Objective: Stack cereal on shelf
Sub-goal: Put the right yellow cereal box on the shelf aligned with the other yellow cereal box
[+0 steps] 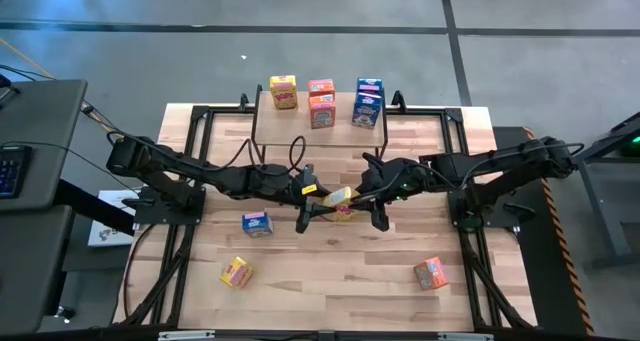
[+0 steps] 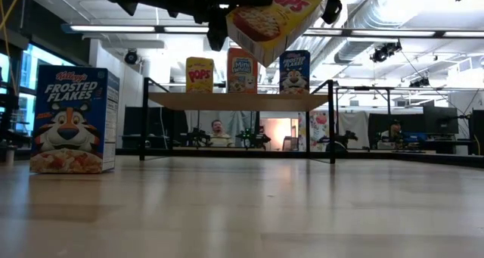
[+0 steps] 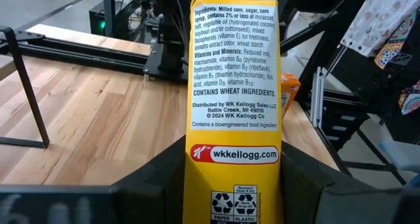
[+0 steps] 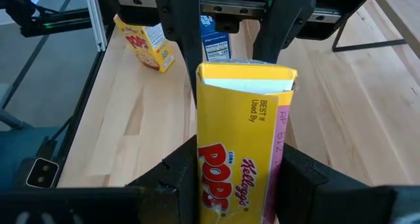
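Above the worktop's middle, both the left claw and right claw clamp one yellow cereal box, seemingly mid-handover; next, one must release before carrying it to the shelf.

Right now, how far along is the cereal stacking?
Done: five boxes on the shelf, none of them stacked. In hand: a yellow Corn Pops box held mid-air between the left gripper and the right gripper, mid-handover. Left: blue box, yellow box, orange box on the table.
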Robot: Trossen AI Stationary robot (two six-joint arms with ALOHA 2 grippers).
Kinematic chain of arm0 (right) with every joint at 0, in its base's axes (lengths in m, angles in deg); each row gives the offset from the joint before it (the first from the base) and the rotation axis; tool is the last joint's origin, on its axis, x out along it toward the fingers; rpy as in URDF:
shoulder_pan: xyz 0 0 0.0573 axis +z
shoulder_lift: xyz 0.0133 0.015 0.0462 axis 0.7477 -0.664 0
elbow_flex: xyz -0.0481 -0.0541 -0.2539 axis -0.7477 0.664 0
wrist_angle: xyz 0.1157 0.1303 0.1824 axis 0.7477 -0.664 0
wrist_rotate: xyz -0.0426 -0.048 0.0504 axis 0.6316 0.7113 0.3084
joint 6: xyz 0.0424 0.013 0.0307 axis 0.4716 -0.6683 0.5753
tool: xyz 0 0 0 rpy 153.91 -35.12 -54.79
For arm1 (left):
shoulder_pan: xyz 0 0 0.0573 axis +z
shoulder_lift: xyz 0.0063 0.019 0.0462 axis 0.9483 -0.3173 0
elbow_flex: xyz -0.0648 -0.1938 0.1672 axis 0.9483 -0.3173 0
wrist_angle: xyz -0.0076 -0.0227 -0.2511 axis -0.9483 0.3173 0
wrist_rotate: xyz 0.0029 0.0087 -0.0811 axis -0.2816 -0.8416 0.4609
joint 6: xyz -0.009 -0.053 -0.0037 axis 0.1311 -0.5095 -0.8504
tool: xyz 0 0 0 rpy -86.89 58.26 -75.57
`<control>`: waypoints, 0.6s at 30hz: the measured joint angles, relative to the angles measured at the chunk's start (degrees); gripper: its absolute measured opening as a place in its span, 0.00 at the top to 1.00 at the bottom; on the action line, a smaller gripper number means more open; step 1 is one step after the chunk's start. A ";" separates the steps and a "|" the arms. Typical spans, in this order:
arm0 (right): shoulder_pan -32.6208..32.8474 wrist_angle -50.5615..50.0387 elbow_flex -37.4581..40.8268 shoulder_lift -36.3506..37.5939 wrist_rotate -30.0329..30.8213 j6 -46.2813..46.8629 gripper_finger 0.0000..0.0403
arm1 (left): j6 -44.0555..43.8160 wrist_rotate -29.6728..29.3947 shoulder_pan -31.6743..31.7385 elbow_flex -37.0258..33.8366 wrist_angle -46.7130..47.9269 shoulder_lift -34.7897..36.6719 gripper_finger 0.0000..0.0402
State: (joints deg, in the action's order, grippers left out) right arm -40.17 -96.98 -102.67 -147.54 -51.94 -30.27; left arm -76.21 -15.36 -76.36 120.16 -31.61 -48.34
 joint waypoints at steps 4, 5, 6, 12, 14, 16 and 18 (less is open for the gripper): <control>0.00 0.00 0.00 0.00 0.00 0.10 0.65 | 0.00 -0.02 -0.04 0.00 0.00 0.00 0.59; 0.00 0.00 0.00 0.00 -0.02 0.28 0.65 | 0.00 0.00 -0.04 0.00 0.00 0.00 0.59; 0.00 0.00 0.00 0.00 -0.02 0.27 0.65 | 0.00 0.00 -0.04 0.00 0.00 0.00 0.59; 0.01 0.15 0.00 0.00 0.13 0.09 0.65 | 0.00 -0.01 -0.04 0.00 -0.04 0.00 0.59; 0.02 0.15 0.02 0.00 0.95 -0.22 0.65 | 0.20 -0.02 -0.04 0.00 -0.04 0.00 0.59; 0.07 0.17 0.02 0.00 2.09 -0.39 0.64 | 0.30 0.00 -0.04 0.00 -0.04 0.00 0.59; 0.04 0.17 0.02 0.00 2.13 -0.59 0.62 | 0.27 -0.10 -0.04 0.00 -0.04 0.00 0.59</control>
State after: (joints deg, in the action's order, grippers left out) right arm -40.12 -96.81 -102.65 -147.54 -49.82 -30.86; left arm -75.95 -15.46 -76.41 120.16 -31.65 -48.34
